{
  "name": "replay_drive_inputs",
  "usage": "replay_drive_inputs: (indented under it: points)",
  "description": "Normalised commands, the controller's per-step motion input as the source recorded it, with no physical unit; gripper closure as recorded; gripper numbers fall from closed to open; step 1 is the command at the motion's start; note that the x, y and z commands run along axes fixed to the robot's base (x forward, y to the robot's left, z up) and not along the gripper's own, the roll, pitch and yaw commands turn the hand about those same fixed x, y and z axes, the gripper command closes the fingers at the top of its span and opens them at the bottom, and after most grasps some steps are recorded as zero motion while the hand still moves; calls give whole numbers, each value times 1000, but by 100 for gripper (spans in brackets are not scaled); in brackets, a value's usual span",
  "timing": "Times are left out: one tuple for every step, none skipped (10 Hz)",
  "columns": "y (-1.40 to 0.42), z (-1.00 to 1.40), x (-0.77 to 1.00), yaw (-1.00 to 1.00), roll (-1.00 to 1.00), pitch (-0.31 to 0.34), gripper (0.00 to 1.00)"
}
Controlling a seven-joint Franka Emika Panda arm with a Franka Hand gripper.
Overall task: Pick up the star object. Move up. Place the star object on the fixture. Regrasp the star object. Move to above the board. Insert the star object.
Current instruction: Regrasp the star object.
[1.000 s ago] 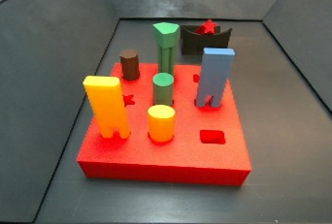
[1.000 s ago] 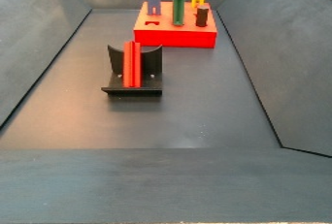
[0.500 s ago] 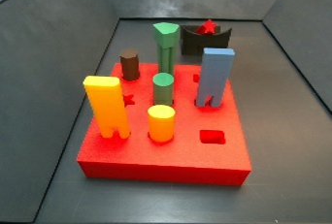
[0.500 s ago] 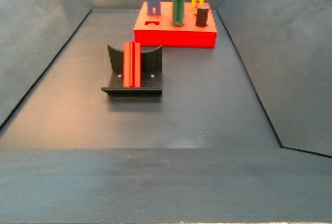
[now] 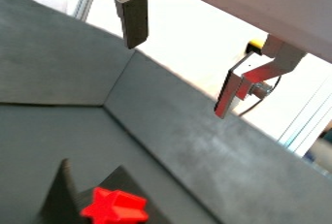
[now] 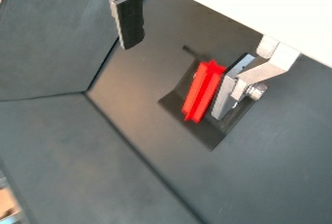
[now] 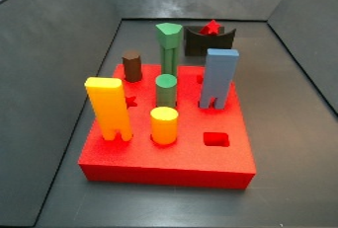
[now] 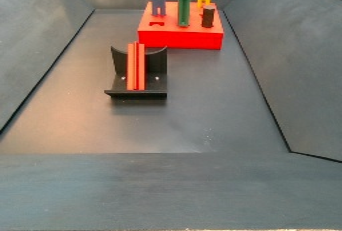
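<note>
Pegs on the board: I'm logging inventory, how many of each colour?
Yellow pegs: 2
Green pegs: 2
Blue peg: 1
Brown peg: 1
Total: 6
The gripper hangs open above the fixture, away from the board.

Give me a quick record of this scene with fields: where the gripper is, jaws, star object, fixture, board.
gripper: high above the floor, holding nothing
jaws: open, nothing between them
star object: lying tilted on the fixture
fixture: on the floor, apart from the board
board: red slab, with coloured pegs standing in it
</note>
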Motion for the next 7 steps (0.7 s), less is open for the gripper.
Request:
replay_drive_inputs:
  points:
    - [-46, -17, 97, 160, 461, 151, 0]
    - [-31, -8, 87, 181, 244, 109, 0]
    - [75, -1000, 35, 226, 214, -15, 0]
    - [74, -1000, 37, 215, 185, -55, 0]
    - [66, -1000, 47, 177, 158, -89, 0]
    - [62, -1000, 59, 125, 115, -122, 0]
    - [60, -1000, 67, 88, 90, -138, 0]
